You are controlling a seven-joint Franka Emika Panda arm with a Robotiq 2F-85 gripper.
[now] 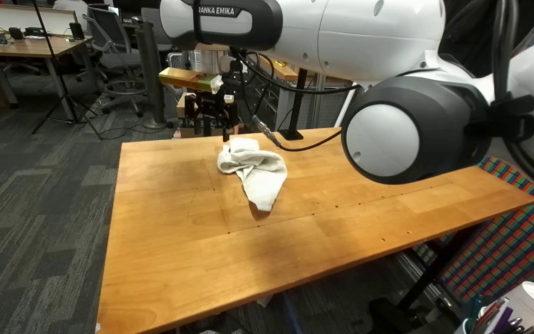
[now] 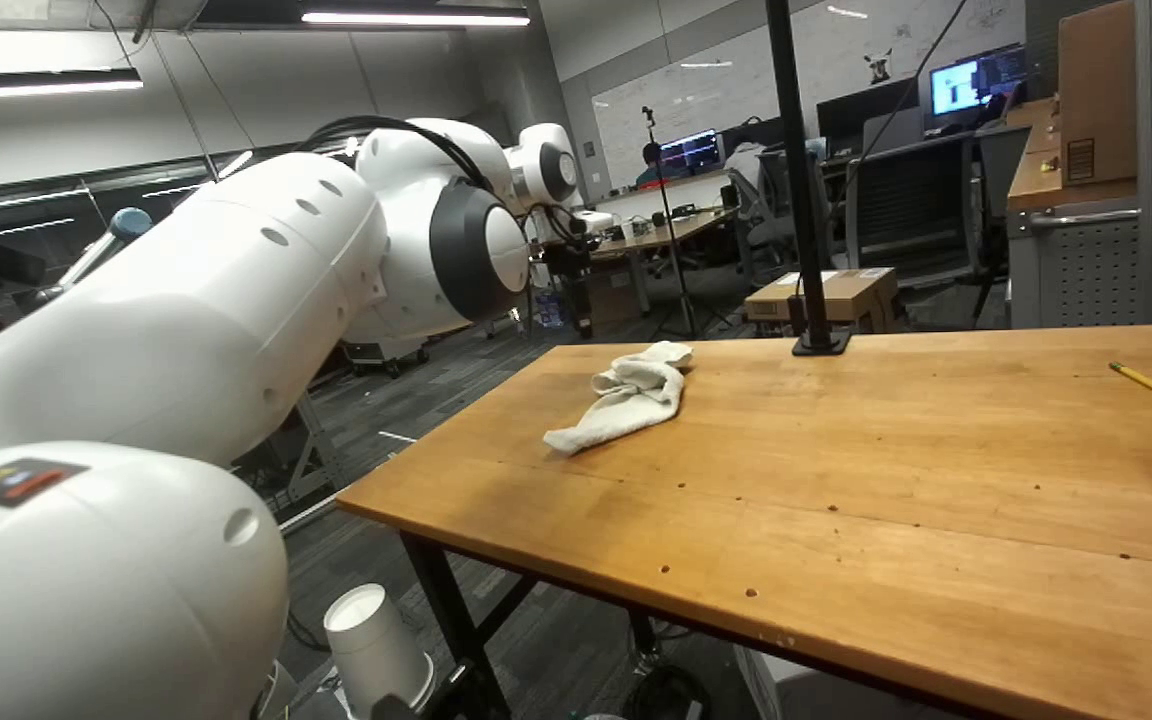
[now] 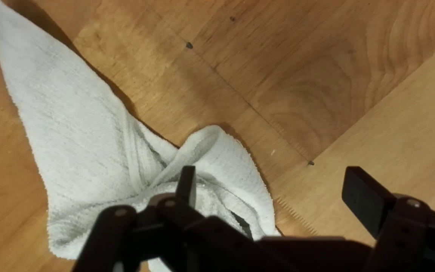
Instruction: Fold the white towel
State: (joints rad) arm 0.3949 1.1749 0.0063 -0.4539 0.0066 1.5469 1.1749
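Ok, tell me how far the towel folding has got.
Done: no neat fold shows; the white towel lies bunched on the tabletop, one end tapering to a point. In hand: nothing is gripped; the gripper hangs open near the towel. Left: probably the whole fold, likely after some smoothing, since the towel is loosely rumpled.

Gray patchwork carpet (image 1: 30, 260), couple strip lights (image 2: 416, 18) up top, big whiteboard (image 2: 716, 95), mesh chair (image 2: 911, 205) past the far edge of the table (image 2: 936, 450).
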